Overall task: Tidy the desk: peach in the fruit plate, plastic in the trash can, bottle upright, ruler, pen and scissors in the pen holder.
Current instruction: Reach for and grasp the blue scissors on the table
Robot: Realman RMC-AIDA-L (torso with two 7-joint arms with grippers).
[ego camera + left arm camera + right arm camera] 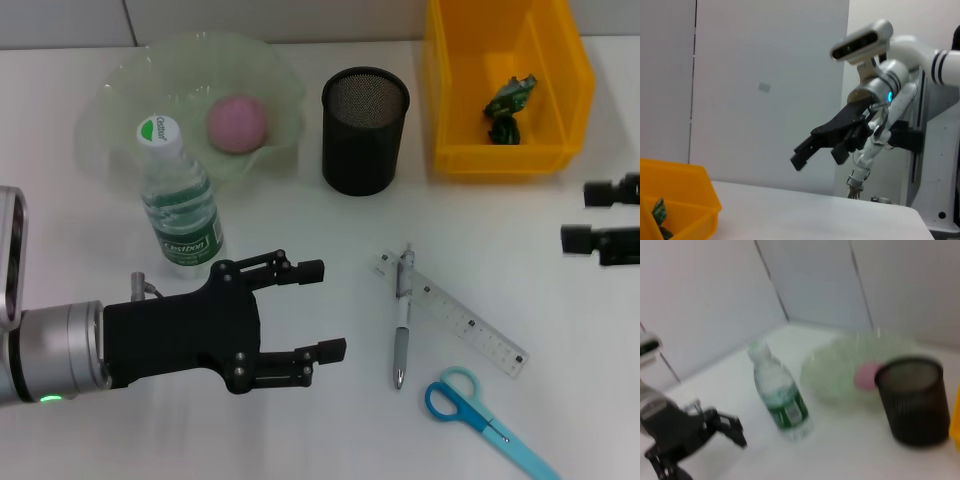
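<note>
The left end effector (322,310) hovers with fingers spread over the tabletop (300,240), the upright bottle (180,205) at its 11 o'clock. The peach (238,123) sits in the fruit plate (120,90). Right of them stands the pen holder (365,130); at its 6 o'clock lie the pen (402,320), ruler (470,325) and scissors (480,415). The plastic (508,105) is in the trash can (450,100). The right end effector (590,215) moves spread at 3 o'clock.
</note>
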